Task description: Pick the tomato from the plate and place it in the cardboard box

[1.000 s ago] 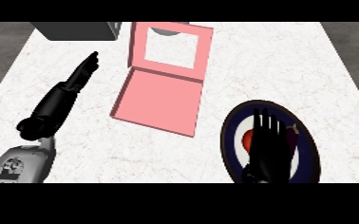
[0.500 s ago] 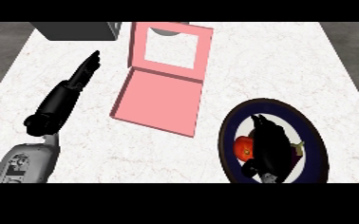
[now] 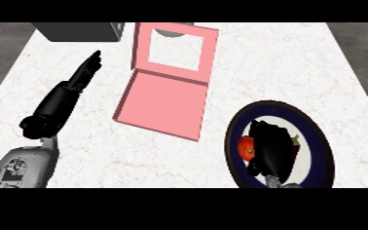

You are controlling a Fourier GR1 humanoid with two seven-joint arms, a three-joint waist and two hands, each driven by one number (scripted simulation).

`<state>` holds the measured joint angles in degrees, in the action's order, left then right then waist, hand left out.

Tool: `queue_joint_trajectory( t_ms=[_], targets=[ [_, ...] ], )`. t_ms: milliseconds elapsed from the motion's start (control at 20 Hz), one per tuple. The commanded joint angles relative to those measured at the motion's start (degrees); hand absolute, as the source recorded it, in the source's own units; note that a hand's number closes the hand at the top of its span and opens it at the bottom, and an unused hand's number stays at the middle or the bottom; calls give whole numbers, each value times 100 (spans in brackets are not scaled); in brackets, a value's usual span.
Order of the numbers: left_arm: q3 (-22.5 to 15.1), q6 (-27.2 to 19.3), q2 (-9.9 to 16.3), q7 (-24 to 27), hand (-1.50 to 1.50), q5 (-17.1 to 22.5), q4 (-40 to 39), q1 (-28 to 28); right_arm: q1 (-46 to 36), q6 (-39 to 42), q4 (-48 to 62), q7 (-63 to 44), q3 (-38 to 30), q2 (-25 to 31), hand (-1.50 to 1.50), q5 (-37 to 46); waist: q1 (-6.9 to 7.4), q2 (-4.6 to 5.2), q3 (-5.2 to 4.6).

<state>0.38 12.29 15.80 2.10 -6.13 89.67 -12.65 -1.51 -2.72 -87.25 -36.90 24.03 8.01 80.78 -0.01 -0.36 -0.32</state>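
A red tomato (image 3: 247, 148) lies on the dark blue-rimmed plate (image 3: 314, 131) at the lower right. My right hand (image 3: 273, 148) sits over the plate's middle, its curled fingers against the tomato's right side and hiding much of it. The pink box (image 3: 164, 104) lies open in the middle of the counter, its lid (image 3: 175, 53) with a square window folded back behind it. My left hand (image 3: 72, 85) rests at the left with straight fingers pointing away, holding nothing.
A dark grey block (image 3: 79, 30) stands at the back left corner. A grey round object (image 3: 173, 30) shows through the lid's window. The white marble counter (image 3: 287, 68) drops off at both sides.
My right hand has moved slightly forward from the lower edge and curled its fingers beside the tomato, which now shows at its left. The left hand has stayed put.
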Motion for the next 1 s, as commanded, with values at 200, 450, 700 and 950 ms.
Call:
queue_joint_trajectory(
  t_ms=[200,450,700,950],
  targets=[
    [-133,28,-150,187,0,-89,-7,-28,-648,149,82,729,1434,-659,150,451,230,58,28],
    [-454,280,-261,211,0,-54,-28,-289,-1236,465,131,1784,3268,-788,150,-611,1083,234,49],
    [-395,217,-285,150,0,-97,-243,-453,-2321,540,-317,1632,4223,-797,150,-1233,762,105,26],
    [-372,80,-395,80,0,-152,-440,-412,-3134,156,-841,774,4209,-800,150,-2054,544,68,21]
  ],
)
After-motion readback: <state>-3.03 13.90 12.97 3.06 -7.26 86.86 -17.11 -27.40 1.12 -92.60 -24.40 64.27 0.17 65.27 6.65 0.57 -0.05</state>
